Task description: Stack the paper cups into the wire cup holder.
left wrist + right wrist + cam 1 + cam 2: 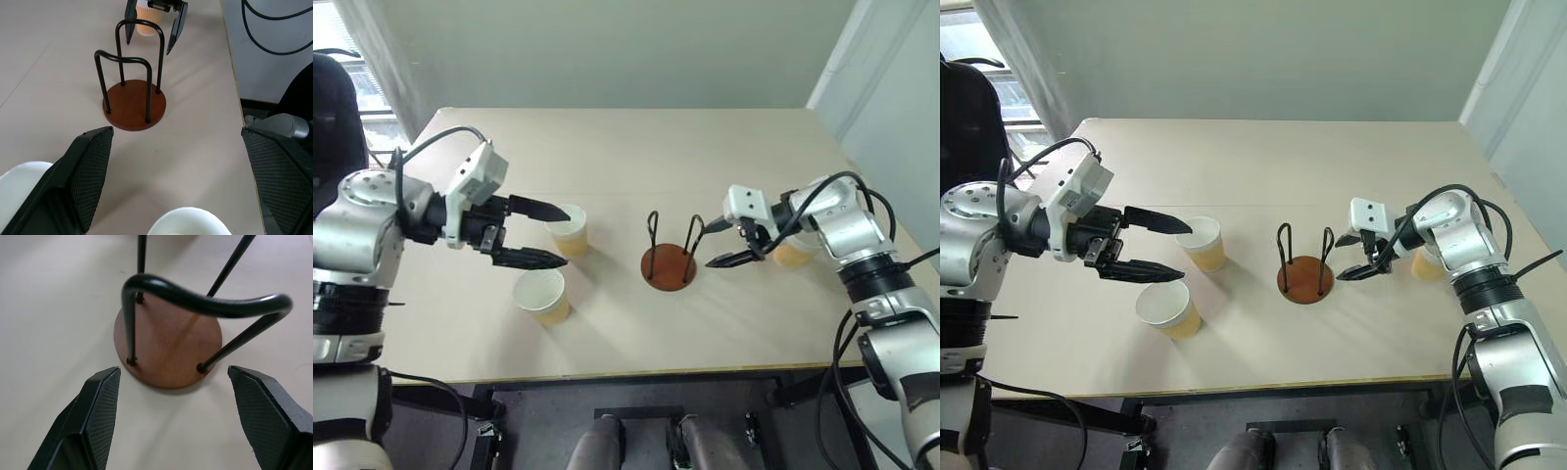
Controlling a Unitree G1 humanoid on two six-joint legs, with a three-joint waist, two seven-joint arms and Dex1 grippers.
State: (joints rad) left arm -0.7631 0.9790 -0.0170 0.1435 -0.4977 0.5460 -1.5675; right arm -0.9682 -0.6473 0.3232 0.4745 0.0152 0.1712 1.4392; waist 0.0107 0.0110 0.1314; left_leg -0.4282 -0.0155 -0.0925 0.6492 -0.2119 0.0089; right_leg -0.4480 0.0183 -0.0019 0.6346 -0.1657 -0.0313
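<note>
Your right gripper (717, 245) sits right of centre in the head view, its two black fingers spread wide and holding nothing, tips pointing left at the wire cup holder (669, 257). In its own wrist view the two fingers frame the holder's reddish-brown disc base (168, 345), with a black wire loop (205, 301) arching across just ahead of them; the tips stop short of the base and touch nothing. Behind this gripper, toward the right edge of the table (626, 147), one paper cup (792, 256) stands upright, partly hidden by the wrist and its cables.

Your left gripper (551, 235) is at centre left, fingers likewise spread apart and empty, pointing right. Its upper finger reaches to the rim of a second paper cup (572, 229), which stands upright just beyond the tips; whether they touch you cannot tell. A third paper cup (542, 296) stands upright just below the lower finger, nearer the table's front edge.

The holder stands upright in the middle of the picture, empty, between the two grippers: close to the right one, well apart from the left one. From the left wrist view, bare tabletop lies between the cups and the holder, and the right gripper hangs beyond the loops.
</note>
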